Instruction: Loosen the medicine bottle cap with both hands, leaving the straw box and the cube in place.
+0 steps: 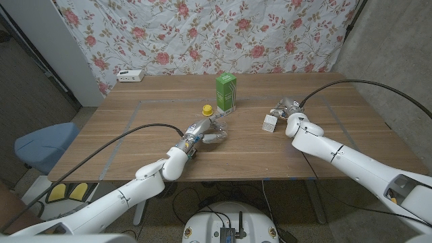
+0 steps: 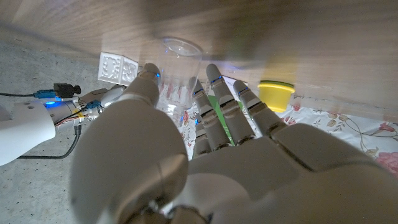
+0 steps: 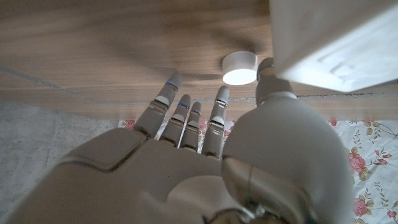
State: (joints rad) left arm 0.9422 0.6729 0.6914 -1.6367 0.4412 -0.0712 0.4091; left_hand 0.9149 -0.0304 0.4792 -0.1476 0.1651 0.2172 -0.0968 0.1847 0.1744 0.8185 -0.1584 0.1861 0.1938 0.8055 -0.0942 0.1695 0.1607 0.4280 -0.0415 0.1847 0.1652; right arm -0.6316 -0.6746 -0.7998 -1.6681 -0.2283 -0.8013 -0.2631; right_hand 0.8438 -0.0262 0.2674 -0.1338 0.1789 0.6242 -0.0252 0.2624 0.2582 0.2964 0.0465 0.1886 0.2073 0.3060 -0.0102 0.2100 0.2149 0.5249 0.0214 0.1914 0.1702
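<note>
**Me:** Fingers (image 2: pixel 219 93) of my left hand (image 1: pixel 195 136) close around the clear medicine bottle (image 1: pixel 216 138), thumb on one side and the rest on the other. The bottle lies near the middle of the table (image 1: pixel 135 135), towards its near edge. My right hand (image 1: pixel 289 110) holds nothing, and its fingers (image 3: pixel 217 106) are spread apart.

**Listener:** What sits close to each hand?

**Me:** A yellow cap (image 1: pixel 208 109) stands on the wood just behind my left hand, apart from the bottle. The green straw box (image 1: pixel 225 91) stands upright just right of the cap. The white cube (image 1: pixel 269 123) is just beside my right hand, on the side facing my left. In the right wrist view a small white round disc (image 3: pixel 240 68) lies on the wood beyond my fingertips.

**Listener:** Where is there open room?

**Me:** Bare wood stretches wide to the left of my left arm and to the right of my right arm. Between the bottle and the cube there is a gap.

**Listener:** And the surroundings?

**Me:** The table is brown wood grain. A small white box (image 1: pixel 129 75) sits at its far left corner. A floral cloth (image 1: pixel 202 34) hangs behind, and a blue seat (image 1: pixel 40 143) stands off the table's left side.
</note>
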